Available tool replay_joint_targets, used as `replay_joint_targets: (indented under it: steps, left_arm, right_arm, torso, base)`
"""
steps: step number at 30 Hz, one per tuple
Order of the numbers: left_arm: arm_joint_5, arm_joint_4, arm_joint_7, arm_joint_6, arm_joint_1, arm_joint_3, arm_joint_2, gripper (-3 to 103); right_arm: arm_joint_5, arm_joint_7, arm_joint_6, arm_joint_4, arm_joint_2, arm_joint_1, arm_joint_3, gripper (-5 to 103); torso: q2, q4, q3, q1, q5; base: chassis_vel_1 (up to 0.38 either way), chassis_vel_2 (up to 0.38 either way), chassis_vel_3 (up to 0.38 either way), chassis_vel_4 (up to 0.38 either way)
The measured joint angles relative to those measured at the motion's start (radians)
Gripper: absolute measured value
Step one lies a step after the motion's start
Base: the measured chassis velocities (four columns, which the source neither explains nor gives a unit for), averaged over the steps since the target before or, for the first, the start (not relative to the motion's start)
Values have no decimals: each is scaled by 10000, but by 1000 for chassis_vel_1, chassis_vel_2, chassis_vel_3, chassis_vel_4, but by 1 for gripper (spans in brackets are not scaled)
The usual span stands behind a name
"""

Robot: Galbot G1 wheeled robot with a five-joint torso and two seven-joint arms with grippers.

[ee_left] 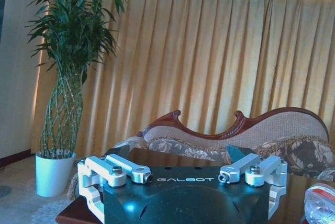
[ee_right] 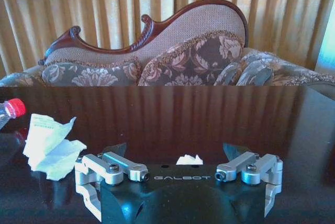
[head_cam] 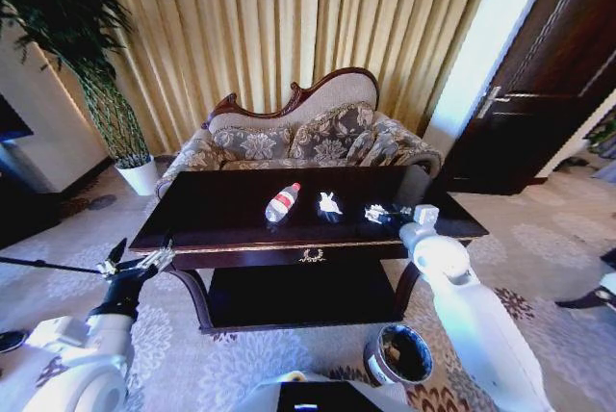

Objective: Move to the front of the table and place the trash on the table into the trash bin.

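1. The right gripper (head_cam: 397,212) hovered low over the dark table (head_cam: 221,202), its fingers (ee_right: 118,149) spread wide with nothing between them.
2. One crumpled paper wad (ee_right: 189,159) lay on the table in the gap between those spread fingers, apparently untouched.
3. The second paper wad (ee_right: 50,143) lay on the table outside the right gripper's fingers, on the side toward the bottle.
4. The white bottle (head_cam: 282,202) with its red cap lay on its side just past that second wad, farther from the fingers.
5. The left gripper (head_cam: 138,260) hung off the table's left end, fingers (ee_left: 238,154) parted and empty, well apart from all the trash.
6. The round dark trash bin (head_cam: 397,356) stood on the carpet before the table, beside the right arm.
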Motion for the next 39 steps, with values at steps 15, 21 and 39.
replay_joint_targets:
  steps: [15,21,39]
  left_arm:
    - [-15,0,-2,23,-44,-39,-7,100]
    - [-15,0,-5,29,-61,-15,36,100]
    - [-15,0,-155,223,-133,24,37,100]
  right_arm:
    - [166,492,-188,-983,-26,555,-358,100]
    - [90,475,-171,-1172,20,455,-280,100]
    - [-52,301,-128,-1160,10,346,-114,68]
  torso:
    - [0,0,-1,0,0]
    - [0,0,-1,0,1]
    - [1,0,-1,0,0]
  base:
    - [0,0,0,0]
    - [0,0,0,0]
    - [0,0,0,0]
